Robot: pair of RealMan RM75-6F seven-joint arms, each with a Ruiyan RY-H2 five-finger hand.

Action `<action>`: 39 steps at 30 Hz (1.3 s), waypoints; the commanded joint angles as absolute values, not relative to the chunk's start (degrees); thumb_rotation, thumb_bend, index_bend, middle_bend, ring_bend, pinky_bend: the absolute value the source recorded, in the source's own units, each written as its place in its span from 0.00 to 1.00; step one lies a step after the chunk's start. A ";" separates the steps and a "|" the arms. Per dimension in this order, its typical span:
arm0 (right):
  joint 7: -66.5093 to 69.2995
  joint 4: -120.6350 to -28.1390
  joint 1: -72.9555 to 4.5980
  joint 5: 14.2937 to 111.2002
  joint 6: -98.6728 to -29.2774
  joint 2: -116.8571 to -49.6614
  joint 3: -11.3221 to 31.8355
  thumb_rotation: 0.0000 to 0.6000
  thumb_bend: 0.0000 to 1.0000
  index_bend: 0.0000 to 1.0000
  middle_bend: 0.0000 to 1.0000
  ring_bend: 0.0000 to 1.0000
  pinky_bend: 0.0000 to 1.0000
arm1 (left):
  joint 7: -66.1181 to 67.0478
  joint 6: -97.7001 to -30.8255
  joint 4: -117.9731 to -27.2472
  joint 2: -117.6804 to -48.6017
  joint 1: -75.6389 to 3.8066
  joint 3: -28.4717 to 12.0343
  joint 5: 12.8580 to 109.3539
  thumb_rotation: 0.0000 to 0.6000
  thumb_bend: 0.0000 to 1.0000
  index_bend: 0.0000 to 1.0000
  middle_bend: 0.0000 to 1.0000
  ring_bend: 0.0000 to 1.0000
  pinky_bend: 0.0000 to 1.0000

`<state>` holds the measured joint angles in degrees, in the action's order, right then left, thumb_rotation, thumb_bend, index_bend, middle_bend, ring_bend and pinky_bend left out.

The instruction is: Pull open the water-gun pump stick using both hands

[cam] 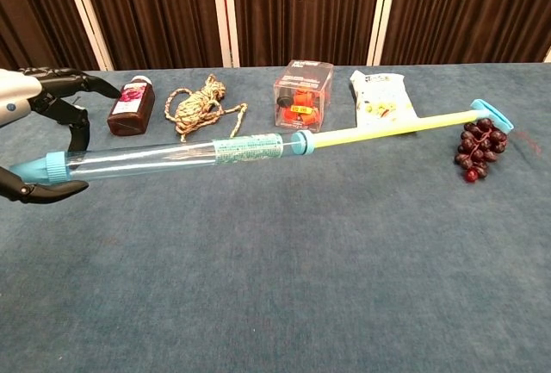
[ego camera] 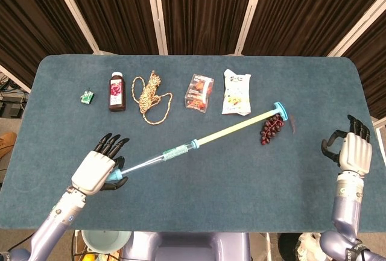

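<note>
The water gun lies slantwise over the table, its clear blue tube (ego camera: 158,157) (cam: 164,156) at the left and its yellow pump stick (ego camera: 235,129) (cam: 387,132) drawn far out to the right. My left hand (ego camera: 96,167) (cam: 39,145) grips the tube's capped end. The stick's blue handle (ego camera: 280,111) (cam: 492,115) rests by the dark grapes (ego camera: 270,129) (cam: 478,145) with nothing holding it. My right hand (ego camera: 351,151) hovers near the table's right edge, well apart from the handle, fingers apart and empty. The chest view does not show it.
Along the back stand a small green item (ego camera: 87,96), a dark juice bottle (ego camera: 116,91) (cam: 131,106), a coil of rope (ego camera: 151,95) (cam: 200,102), a clear box with red contents (ego camera: 199,92) (cam: 301,93) and a snack bag (ego camera: 236,92) (cam: 379,96).
</note>
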<state>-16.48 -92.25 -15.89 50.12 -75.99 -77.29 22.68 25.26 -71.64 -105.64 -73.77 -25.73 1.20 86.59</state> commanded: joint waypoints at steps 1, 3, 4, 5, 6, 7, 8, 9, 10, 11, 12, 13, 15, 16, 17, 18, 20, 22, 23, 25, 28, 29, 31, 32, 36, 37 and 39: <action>-16.81 -92.28 -15.85 50.18 -75.63 -76.96 22.04 1.00 0.38 0.50 0.06 0.00 0.00 | 25.09 -71.45 -105.56 -73.74 -25.64 1.35 86.70 1.00 0.29 0.41 0.03 0.00 0.02; -17.38 -92.58 -15.86 50.35 -75.27 -76.53 21.39 1.00 0.35 0.41 0.04 0.00 0.00 | 25.10 -70.98 -105.55 -73.58 -25.60 1.56 86.52 1.00 0.22 0.29 0.01 0.00 0.02; -17.56 -92.66 -15.85 50.44 -75.16 -76.34 21.14 1.00 0.34 0.38 0.03 0.00 0.00 | 25.10 -70.72 -105.64 -73.45 -25.59 1.62 86.29 1.00 0.20 0.24 0.00 0.00 0.01; -17.69 -92.77 -15.80 50.48 -75.11 -76.16 20.90 1.00 0.33 0.36 0.03 0.00 0.00 | 25.16 -70.44 -105.76 -73.29 -25.58 1.65 86.00 1.00 0.17 0.21 0.00 0.00 0.01; -17.73 -92.94 -15.76 50.37 -75.00 -75.98 20.77 1.00 0.33 0.35 0.02 0.00 0.00 | 25.27 -70.19 -105.87 -73.12 -25.57 1.68 85.72 1.00 0.14 0.18 0.00 0.00 0.01; -17.65 -93.14 -15.70 50.20 -74.89 -75.79 20.71 1.00 0.33 0.35 0.02 0.00 0.00 | 25.34 -70.00 -105.99 -72.95 -25.54 1.70 85.49 1.00 0.11 0.17 0.00 0.00 0.01; -17.54 -93.29 -15.65 50.08 -74.77 -75.59 20.66 1.00 0.32 0.33 0.01 0.00 0.00 | 25.31 -69.85 -106.14 -72.76 -25.50 1.75 85.33 1.00 0.07 0.14 0.00 0.00 0.01; -17.49 -93.38 -15.60 49.95 -74.62 -75.39 20.56 1.00 0.31 0.32 0.01 0.00 0.00 | 25.26 -69.77 -106.25 -72.55 -25.43 1.83 85.25 1.00 0.04 0.12 0.00 0.00 0.01; -17.45 -93.49 -15.56 49.78 -74.44 -75.15 20.49 1.00 0.30 0.31 0.01 0.00 0.00 | 25.26 -69.71 -106.35 -72.32 -25.34 1.94 85.21 1.00 0.02 0.10 0.00 0.00 0.01; -17.39 -93.60 -15.53 49.60 -74.23 -74.94 20.42 1.00 0.30 0.31 0.00 0.00 0.00 | 25.21 -69.67 -106.47 -72.08 -25.23 2.09 85.23 1.00 0.00 0.09 0.00 0.00 0.01; -17.28 -93.74 -15.51 49.41 -74.00 -74.74 20.37 1.00 0.29 0.30 0.00 0.00 0.00 | 25.10 -69.70 -106.60 -71.84 -25.08 2.25 85.31 1.00 0.00 0.08 0.00 0.00 0.01; -17.17 -93.89 -15.48 49.24 -73.81 -74.54 20.32 1.00 0.29 0.30 0.00 0.00 0.00 | 24.95 -69.75 -106.70 -71.62 -24.95 2.40 85.43 1.00 0.00 0.07 0.00 0.00 0.01; -17.04 -94.36 -15.42 49.19 -73.49 -74.11 20.08 1.00 0.29 0.30 0.00 0.00 0.00 | 24.41 -69.96 -106.99 -71.12 -24.57 2.72 85.65 1.00 0.00 0.06 0.00 0.00 0.01; -16.99 -94.65 -15.38 49.28 -73.39 -73.87 19.92 1.00 0.29 0.30 0.00 0.00 0.00 | 24.10 -70.13 -107.13 -70.87 -24.36 2.86 85.75 1.00 0.00 0.06 0.00 0.00 0.01; -16.92 -95.01 -15.32 49.46 -73.33 -73.65 19.73 1.00 0.29 0.30 0.00 0.00 0.00 | 23.75 -70.34 -107.25 -70.61 -24.12 2.99 85.83 1.00 0.00 0.06 0.00 0.00 0.01; -16.75 -95.66 -15.19 49.83 -73.28 -73.30 19.41 1.00 0.29 0.30 0.00 0.00 0.00 | 23.25 -70.73 -107.39 -70.17 -23.73 3.17 85.96 1.00 0.00 0.06 0.00 0.00 0.01; -16.47 -96.77 -14.93 50.55 -73.16 -72.71 18.82 1.00 0.29 0.30 0.00 0.00 0.00 | 22.67 -71.47 -107.45 -69.47 -23.10 3.44 86.20 1.00 0.00 0.06 0.00 0.00 0.01; -16.15 -98.04 -14.60 51.62 -73.10 -72.01 18.09 1.00 0.28 0.30 0.00 0.00 0.00 | 22.11 -72.47 -107.39 -68.67 -22.33 3.64 86.34 1.00 0.00 0.06 0.00 0.00 0.01; -16.01 -98.86 -14.40 52.45 -73.05 -71.59 17.56 1.00 0.27 0.30 0.00 0.00 0.00 | 21.74 -73.18 -107.29 -68.16 -21.80 3.73 86.33 1.00 0.00 0.06 0.00 0.00 0.01; -15.74 -100.39 -13.93 54.41 -73.15 -70.70 16.40 1.00 0.26 0.30 0.00 0.00 0.00 | 20.77 -74.67 -107.10 -67.14 -20.68 3.93 86.31 1.00 0.00 0.06 0.00 0.00 0.01; -15.48 -102.88 -12.79 59.06 -73.70 -69.16 13.58 1.00 0.23 0.28 0.00 0.00 0.00 | 18.31 -77.58 -106.50 -65.17 -18.34 4.36 85.98 1.00 0.00 0.06 0.00 0.00 0.01; -15.35 -103.40 -12.41 60.39 -73.94 -68.75 12.76 1.00 0.22 0.27 0.00 0.00 0.00 | 17.60 -78.44 -106.17 -64.66 -17.66 4.51 86.01 1.00 0.00 0.06 0.00 0.00 0.01; -14.89 -104.49 -11.51 63.47 -74.55 -67.92 10.93 1.00 0.21 0.24 0.00 0.00 0.00 | 16.32 -80.36 -105.23 -63.64 -16.14 4.88 86.13 1.00 0.00 0.05 0.00 0.00 0.01; -14.59 -104.88 -11.02 65.09 -74.93 -67.50 9.99 1.00 0.20 0.22 0.00 0.00 0.00 | 15.67 -81.28 -104.74 -63.17 -15.40 5.08 86.26 1.00 0.00 0.04 0.00 0.00 0.01; -12.73 -105.32 -8.65 71.76 -76.95 -65.71 6.13 1.00 0.18 0.17 0.00 0.00 0.00 | 11.72 -85.41 -102.61 -61.38 -11.98 6.20 87.13 1.00 0.00 0.02 0.00 0.00 0.01; -12.02 -105.26 -8.07 73.09 -77.44 -65.24 5.34 1.00 0.17 0.15 0.00 0.00 0.00 | 10.51 -86.34 -101.93 -61.00 -11.16 6.61 87.59 1.00 0.00 0.01 0.00 0.00 0.01; -10.95 -104.49 -7.10 75.86 -78.48 -64.29 3.93 1.00 0.16 0.13 0.00 0.00 0.00 | 8.27 -87.96 -100.24 -60.42 -9.63 7.45 88.56 1.00 0.00 0.00 0.00 0.00 0.01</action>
<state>-12.61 -104.67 -8.81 72.80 -76.86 -65.85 6.19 10.32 -86.46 -101.97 -61.41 -11.38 6.41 87.51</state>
